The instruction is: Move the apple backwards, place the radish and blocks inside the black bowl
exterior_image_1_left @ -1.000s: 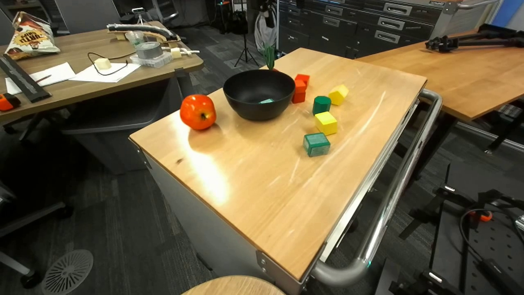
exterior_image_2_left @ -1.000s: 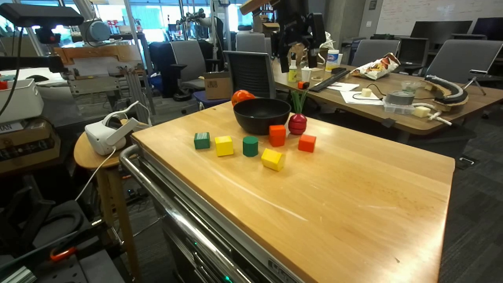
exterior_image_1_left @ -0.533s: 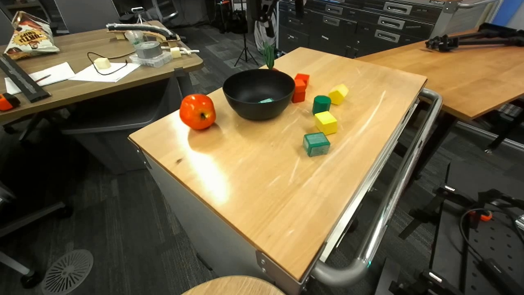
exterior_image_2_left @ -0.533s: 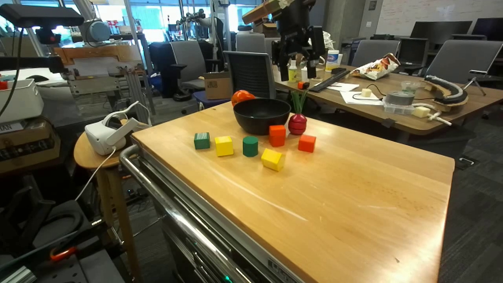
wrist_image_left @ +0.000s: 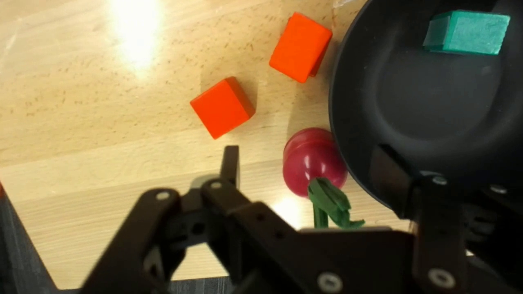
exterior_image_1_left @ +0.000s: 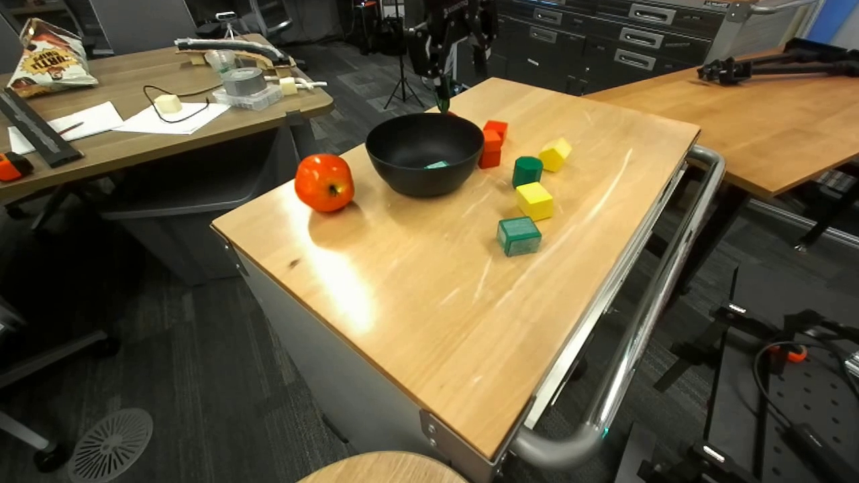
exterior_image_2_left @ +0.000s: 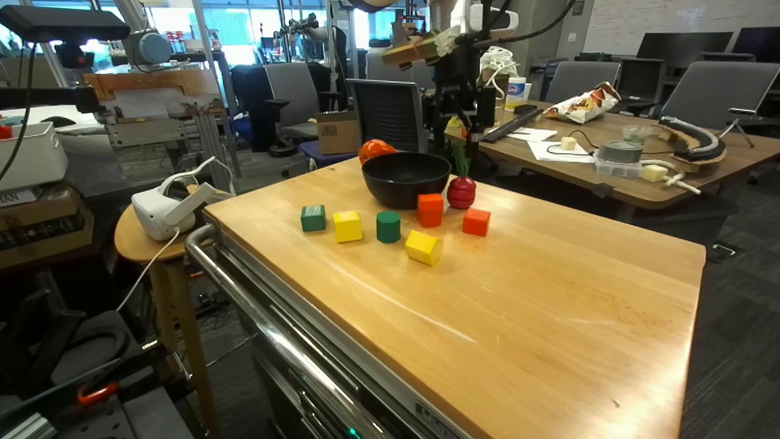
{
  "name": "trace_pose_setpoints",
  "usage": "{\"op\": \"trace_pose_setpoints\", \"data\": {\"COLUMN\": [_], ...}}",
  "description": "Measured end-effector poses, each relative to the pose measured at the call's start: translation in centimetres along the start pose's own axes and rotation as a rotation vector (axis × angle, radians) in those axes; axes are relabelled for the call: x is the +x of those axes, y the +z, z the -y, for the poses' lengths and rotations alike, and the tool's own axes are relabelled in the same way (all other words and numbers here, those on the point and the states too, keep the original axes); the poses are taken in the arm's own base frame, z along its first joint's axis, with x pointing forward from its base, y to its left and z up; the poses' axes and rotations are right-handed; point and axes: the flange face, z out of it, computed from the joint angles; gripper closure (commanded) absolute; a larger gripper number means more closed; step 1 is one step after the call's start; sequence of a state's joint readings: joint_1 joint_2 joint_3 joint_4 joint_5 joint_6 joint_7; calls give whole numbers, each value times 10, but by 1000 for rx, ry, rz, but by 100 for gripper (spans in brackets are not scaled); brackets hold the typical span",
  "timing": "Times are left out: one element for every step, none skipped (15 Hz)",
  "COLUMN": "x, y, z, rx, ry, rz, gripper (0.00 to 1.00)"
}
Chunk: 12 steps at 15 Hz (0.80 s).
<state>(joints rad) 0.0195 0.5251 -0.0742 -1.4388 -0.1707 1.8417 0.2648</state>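
— Anything in the fingers [wrist_image_left: 231, 167]?

— No, just spread, pinching nothing, to either side of the radish [wrist_image_left: 310, 163], itself upright on the table [exterior_image_2_left: 548, 292], just beside the bowl [exterior_image_2_left: 406, 186].

— Worst risk from here?

— Probably snagging the bowl if lowered, because of one finger over it in the wrist view. Might then, on closing, drag it against the radish.

— Any other?

— Closing too high, on the leaves [wrist_image_left: 329, 198] alone: narrow and loose-looking, so likely to slip and drop the radish.

— And the count?

— One radish, one bowl, one apple [exterior_image_2_left: 376, 149], that last on the table near the bowl, well apart from the radish. Eight blocks [exterior_image_2_left: 347, 227]: two yellows [exterior_image_2_left: 422, 247], three reds [wrist_image_left: 222, 108], two of those seemingly stacked by the bowl, and three greens [exterior_image_2_left: 388, 227], one inside the bowl.
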Motion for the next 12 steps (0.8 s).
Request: {"op": "trace_pose_setpoints", "data": {"x": [3, 5, 7, 8, 9, 10, 11, 11, 12, 13, 14, 15], "y": [3, 5, 6, 6, 6, 5, 4, 4, 3, 3, 3, 1], "z": [1, 1, 2, 3, 4, 4, 4, 4, 4, 4, 4, 3], "rx": [-1, -1, -1, -1, -1, 0, 0, 1, 1, 1, 2, 2], "ry": [5, 9, 12, 16, 17, 20, 22, 24, 28, 31, 38, 42], "rz": [0, -2, -4, -6, -8, -10, -13, -15, -17, -19, -21, -23], "gripper": [58, 67, 73, 80, 89, 95, 100, 100, 100, 100, 99, 99]}}
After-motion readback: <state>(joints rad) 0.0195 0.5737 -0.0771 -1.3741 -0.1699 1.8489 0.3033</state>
